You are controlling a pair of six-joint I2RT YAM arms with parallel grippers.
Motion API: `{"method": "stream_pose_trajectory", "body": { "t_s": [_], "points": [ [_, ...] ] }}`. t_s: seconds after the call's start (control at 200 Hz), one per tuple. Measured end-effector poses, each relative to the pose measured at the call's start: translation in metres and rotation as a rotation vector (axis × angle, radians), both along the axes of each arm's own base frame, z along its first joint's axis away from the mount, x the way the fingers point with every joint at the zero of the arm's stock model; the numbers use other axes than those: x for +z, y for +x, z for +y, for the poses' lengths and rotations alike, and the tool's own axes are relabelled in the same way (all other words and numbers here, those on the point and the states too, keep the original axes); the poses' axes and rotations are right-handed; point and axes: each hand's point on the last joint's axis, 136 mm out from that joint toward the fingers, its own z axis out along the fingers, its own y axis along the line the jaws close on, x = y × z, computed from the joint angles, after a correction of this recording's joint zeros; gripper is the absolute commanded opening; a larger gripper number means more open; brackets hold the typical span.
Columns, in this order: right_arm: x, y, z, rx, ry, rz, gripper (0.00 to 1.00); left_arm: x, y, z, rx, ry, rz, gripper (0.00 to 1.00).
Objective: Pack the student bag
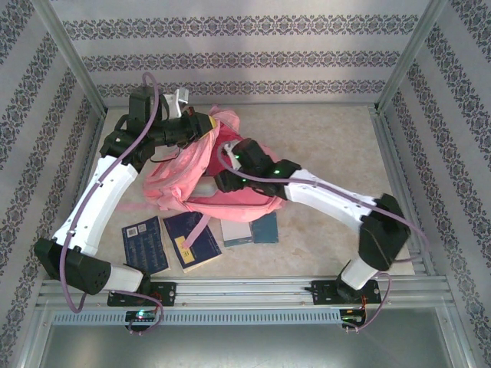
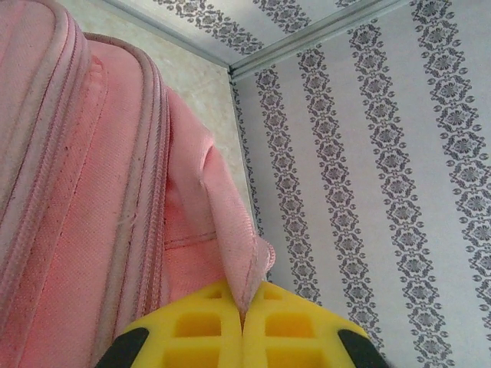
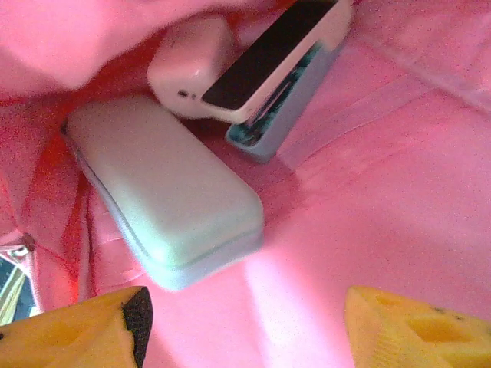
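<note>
Bag [image 1: 178,170] lies mid-table [image 1: 330,153], slumped on its side and partly lifted at the far end. It is the biggest thing there, pink all over.

Left gripper [image 2: 244,310]: jaws pressed together, pinching a narrow fold of the bag's pink fabric. In the left wrist view the fold runs straight into the seam between the two yellow fingers [image 2: 196,330]. The ribbed, zippered side of the bag sits left of it and the patterned wall is on the right. From the top view this gripper is at the bag's far edge, holding that edge up.

Right gripper [image 3: 245,341]: jaws spread wide, with nothing between them. One yellow finger [image 3: 73,337] is at lower left and the other at lower right, with bare pink lining under the gap. In the top view the right arm reaches from the right into the bag's opening, with the wrist at the rim.

Inside the bag, in the right wrist view:
- pale grey-green case [image 3: 161,188] lies flat on the lining, just ahead of the left finger and not touching it
- stapler [image 3: 265,65], white body with a black strip on top and a teal base, lies beyond the case and is not touching it

On the table near the bag's front edge:
- dark blue book [image 1: 146,244] is furthest left and clear of the bag
- second blue book [image 1: 207,249] is beside it, with a pink strap [image 1: 192,231] draped across its cover
- pale book [image 1: 236,232] and teal book [image 1: 266,227] lie side by side, their far edges tucked under the bag
</note>
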Motion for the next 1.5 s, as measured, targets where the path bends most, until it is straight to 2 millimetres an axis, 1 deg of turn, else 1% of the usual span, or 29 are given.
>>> {"method": "stream_pose_trajectory", "body": {
  "t_s": [0.1,0.215,0.35,0.45,0.515,0.58,0.635,0.68,0.794,0.914,1.054,1.144,1.224,1.329,1.504],
  "points": [
    [0.025,-0.003,-0.021,-0.039,0.029,-0.053,0.69,0.000,0.007,0.012,0.044,0.007,-0.007,0.00],
    [0.039,-0.014,-0.041,-0.064,0.030,-0.083,0.69,0.005,0.018,0.033,0.113,0.012,-0.028,0.00],
    [0.046,-0.030,-0.064,-0.087,0.029,-0.108,0.66,0.009,0.031,0.059,0.198,0.019,-0.051,0.00],
    [0.050,-0.041,-0.082,-0.108,0.030,-0.131,0.62,0.014,0.041,0.079,0.259,0.024,-0.063,0.00],
    [0.049,-0.046,-0.090,-0.128,0.032,-0.128,0.61,0.017,0.048,0.090,0.297,0.029,-0.071,0.00],
    [0.044,-0.048,-0.098,-0.155,0.027,-0.098,0.61,0.017,0.054,0.096,0.318,0.034,-0.071,0.00],
    [0.035,-0.047,-0.104,-0.184,0.017,-0.054,0.62,0.013,0.058,0.097,0.321,0.037,-0.061,0.00],
    [0.023,-0.047,-0.108,-0.209,-0.001,-0.010,0.63,0.008,0.061,0.096,0.318,0.039,-0.050,0.00],
    [-0.017,-0.050,-0.116,-0.254,-0.067,0.134,0.64,-0.010,0.068,0.092,0.302,0.030,-0.023,0.01],
    [-0.063,-0.063,-0.124,-0.283,-0.130,0.303,0.65,-0.038,0.067,0.083,0.269,0.027,0.020,0.01],
    [-0.102,-0.073,-0.137,-0.338,-0.122,0.496,0.65,-0.073,0.058,0.063,0.204,0.025,0.085,0.01],
    [-0.120,-0.080,-0.143,-0.364,-0.107,0.595,0.66,-0.091,0.050,0.049,0.161,0.025,0.119,0.01],
    [-0.132,-0.088,-0.142,-0.365,-0.088,0.665,0.67,-0.101,0.044,0.041,0.134,0.025,0.140,0.01],
    [-0.146,-0.098,-0.138,-0.351,-0.080,0.744,0.65,-0.110,0.040,0.036,0.114,0.025,0.158,0.01],
    [-0.166,-0.103,-0.134,-0.358,-0.085,0.814,0.63,-0.117,0.035,0.032,0.098,0.028,0.175,0.01]
  ]
}}
